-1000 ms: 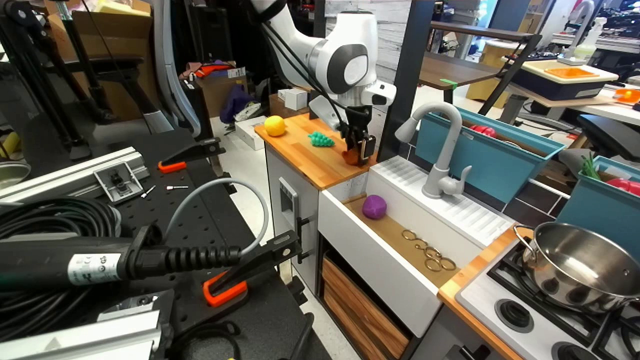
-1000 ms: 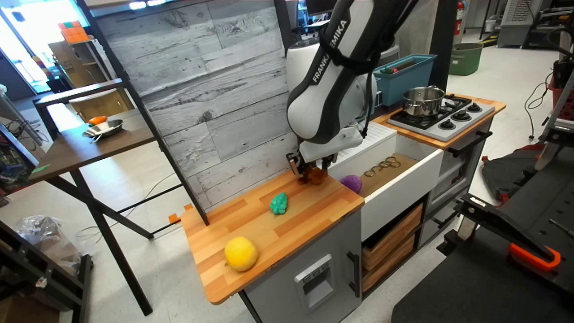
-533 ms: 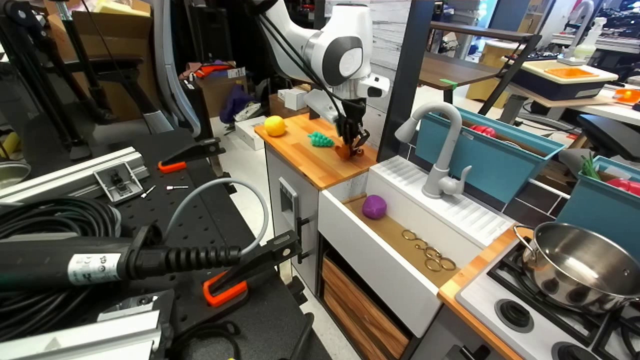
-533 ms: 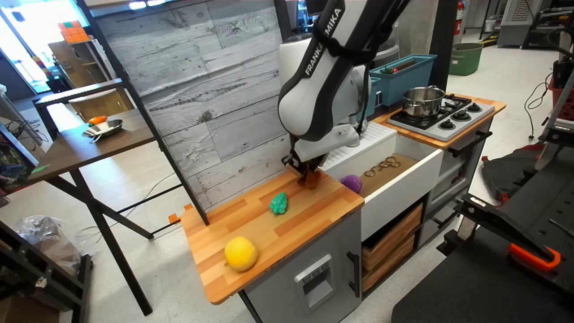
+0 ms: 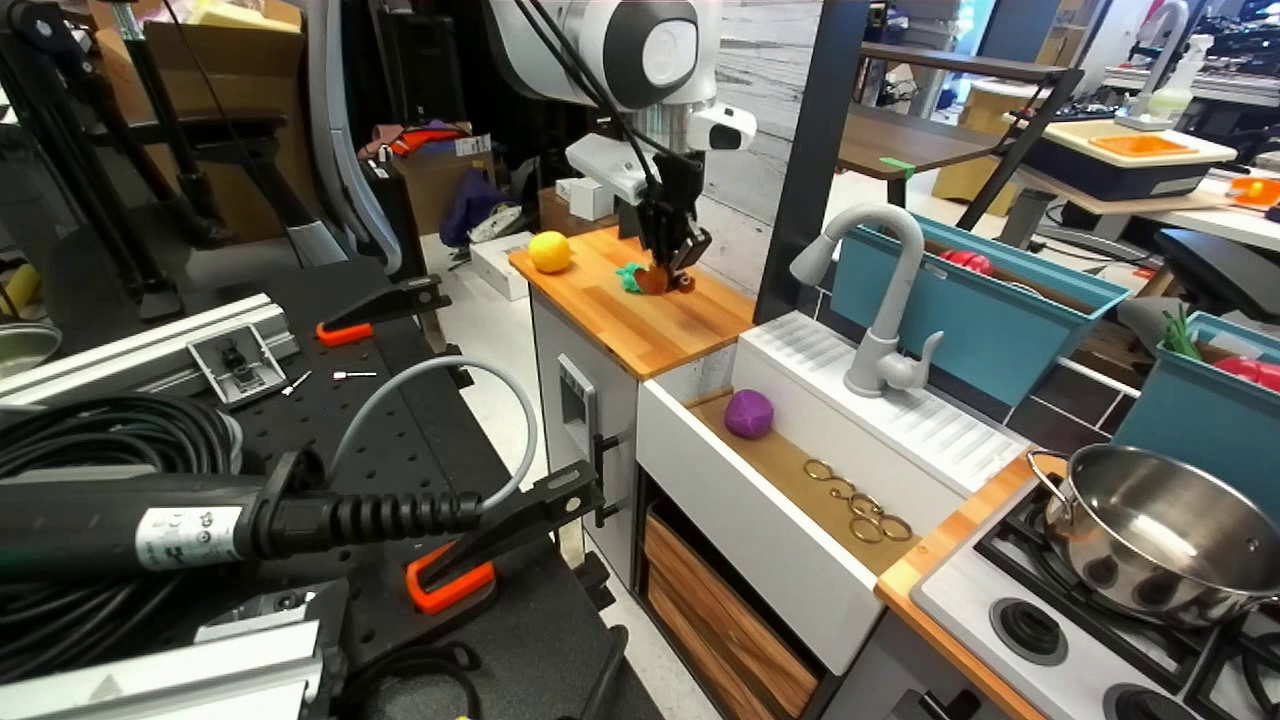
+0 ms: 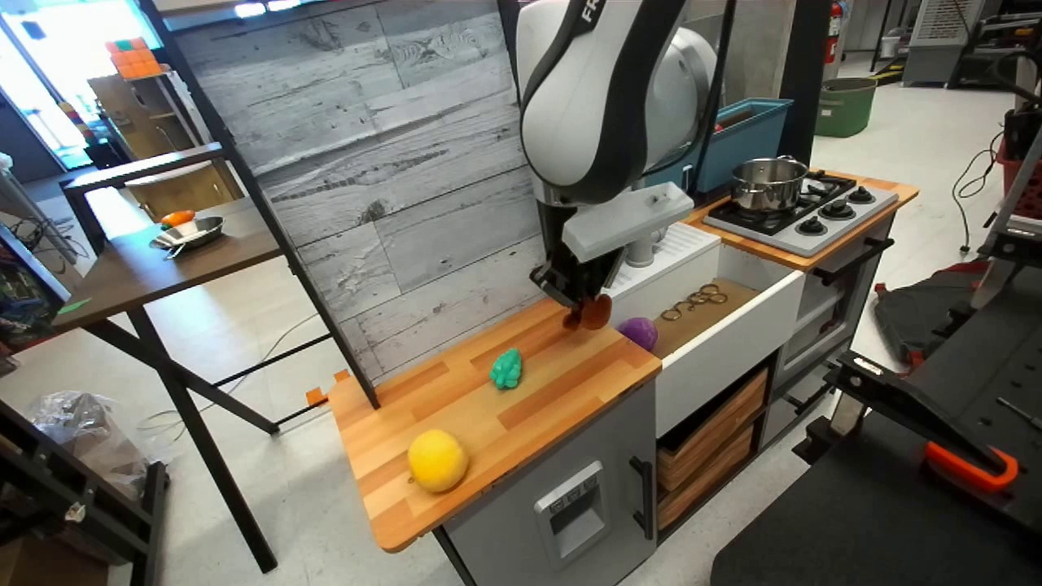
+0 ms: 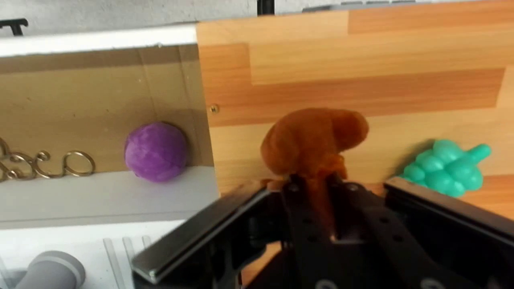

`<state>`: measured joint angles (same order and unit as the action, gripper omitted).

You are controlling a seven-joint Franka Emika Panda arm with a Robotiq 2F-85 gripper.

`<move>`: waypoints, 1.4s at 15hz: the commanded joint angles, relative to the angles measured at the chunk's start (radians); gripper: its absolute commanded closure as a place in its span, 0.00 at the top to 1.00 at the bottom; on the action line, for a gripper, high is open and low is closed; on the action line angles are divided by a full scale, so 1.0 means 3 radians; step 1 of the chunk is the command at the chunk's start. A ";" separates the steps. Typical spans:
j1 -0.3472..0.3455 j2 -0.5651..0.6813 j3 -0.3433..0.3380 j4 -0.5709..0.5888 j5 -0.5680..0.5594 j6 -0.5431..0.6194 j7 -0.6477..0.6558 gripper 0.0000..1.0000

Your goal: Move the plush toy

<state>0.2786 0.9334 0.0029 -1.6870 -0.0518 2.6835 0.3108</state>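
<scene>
The plush toy (image 7: 309, 136), a small orange-red soft lump, is pinched between my fingertips in the wrist view. My gripper (image 7: 316, 178) is shut on its narrow end, and the rounded bulk sticks out past the fingers. In both exterior views the plush toy (image 5: 652, 280) hangs under the gripper (image 5: 668, 268) and appears to be off the wooden counter (image 5: 690, 330). From an exterior view, the plush toy (image 6: 597, 311) is seen over the counter's sink-side end, below the gripper (image 6: 580, 303).
A green grape-like toy (image 6: 506, 369) and a yellow ball (image 6: 438, 461) lie on the counter. Beside it is the white sink (image 5: 760, 500), with a purple toy (image 7: 156, 151) and metal rings (image 5: 865, 510) inside. A grey faucet (image 5: 890, 290) rises at the sink's back, near a panelled wall (image 6: 391, 163).
My fingers have come together on the plush toy. Gripper and toy have risen from the counter, and in an exterior view the toy now overlaps the green toy.
</scene>
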 commanded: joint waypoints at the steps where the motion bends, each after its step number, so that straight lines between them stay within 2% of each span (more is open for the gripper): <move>1: 0.0075 -0.0206 -0.0086 -0.0412 0.0009 -0.0082 0.0024 0.03; 4: 0.0105 -0.0022 -0.0145 -0.0294 0.0027 -0.0113 0.0149 0.03; 13: 0.0107 0.0540 -0.0137 0.0268 0.0139 -0.0130 0.0354 0.03; 14: 0.0118 0.0547 -0.0154 0.0301 0.0124 -0.0153 0.0362 0.25; 15: 0.0105 0.0542 -0.0143 0.0320 0.0125 -0.0205 0.0347 0.40; 19: 0.0083 0.0468 -0.0118 0.0322 0.0116 -0.0262 0.0298 0.67; 21: 0.0009 0.0358 -0.0027 0.0234 0.0147 -0.0269 0.0197 0.82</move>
<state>0.2936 1.0596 -0.0261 -1.6206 -0.0367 2.6297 0.4100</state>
